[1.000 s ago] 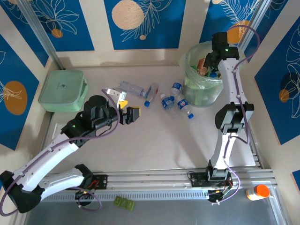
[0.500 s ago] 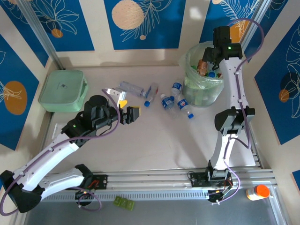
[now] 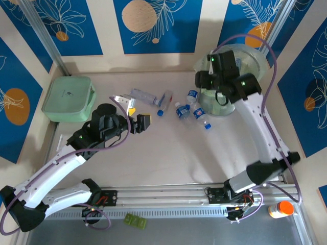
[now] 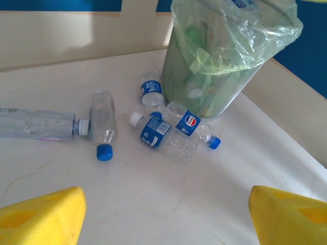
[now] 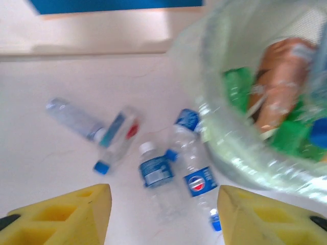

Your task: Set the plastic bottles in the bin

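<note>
Bottles (image 3: 183, 111) strewn on pale, perhaps cracked tabletop (image 3: 168, 148); blue walls (image 3: 176, 33).

Clear bottles (image 4: 168, 133), blue labels and caps, ahead of the left jaws | bin (image 4: 225, 56) liner pale green, beyond them | pads (image 4: 43, 214) yellow | wall panels (image 3: 153, 25) blue, white leaf outlines, peach discs | box (image 3: 68, 98) mint green

Pale beige table (image 3: 168, 153), green lidded box (image 3: 68, 98) far left, lined bin (image 4: 214, 76) far right, five bottles (image 3: 183, 112) lying flat between them
</note>
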`<state>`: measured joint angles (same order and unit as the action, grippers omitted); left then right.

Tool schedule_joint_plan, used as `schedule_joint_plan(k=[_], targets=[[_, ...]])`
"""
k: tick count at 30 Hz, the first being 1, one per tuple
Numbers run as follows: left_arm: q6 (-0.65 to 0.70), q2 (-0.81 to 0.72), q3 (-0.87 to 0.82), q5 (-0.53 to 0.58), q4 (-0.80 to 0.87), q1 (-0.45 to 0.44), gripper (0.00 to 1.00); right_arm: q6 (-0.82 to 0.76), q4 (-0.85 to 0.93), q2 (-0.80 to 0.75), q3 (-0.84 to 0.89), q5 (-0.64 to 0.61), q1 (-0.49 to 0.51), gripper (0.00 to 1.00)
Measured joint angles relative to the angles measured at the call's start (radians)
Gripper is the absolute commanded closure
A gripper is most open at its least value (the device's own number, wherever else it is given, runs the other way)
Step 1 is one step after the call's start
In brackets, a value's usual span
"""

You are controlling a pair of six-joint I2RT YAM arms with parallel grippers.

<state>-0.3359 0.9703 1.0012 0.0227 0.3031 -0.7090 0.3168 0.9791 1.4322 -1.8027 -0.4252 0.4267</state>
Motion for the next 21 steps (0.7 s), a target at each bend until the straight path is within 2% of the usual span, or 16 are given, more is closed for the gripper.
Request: schedule_joint_plan(k=[6,10,14,18,21], targets=[[-0.098,0.039,0.027,0.108,0.055,0.003,0.17,0.053,-0.082,-0.26,0.325,0.09,0.114,0.49],[-0.229,0.142,0.129,0.192,0.151,0.011,0.16,0.105,-0.116,-0.373,0.484,0.124,0.154,0.48],[-0.357,0.269,0.241,0.257,0.222,0.027,0.08,0.14,-0.14,-0.458,0.62,0.151,0.177,0.47],[-0.469,0.382,0.292,0.274,0.248,0.073,0.03,0.16,-0.15,-0.505,0.692,0.168,0.178,0.45],[-0.553,0.479,0.323,0.254,0.262,0.142,0.01,0.171,-0.162,-0.543,0.742,0.171,0.178,0.44]])
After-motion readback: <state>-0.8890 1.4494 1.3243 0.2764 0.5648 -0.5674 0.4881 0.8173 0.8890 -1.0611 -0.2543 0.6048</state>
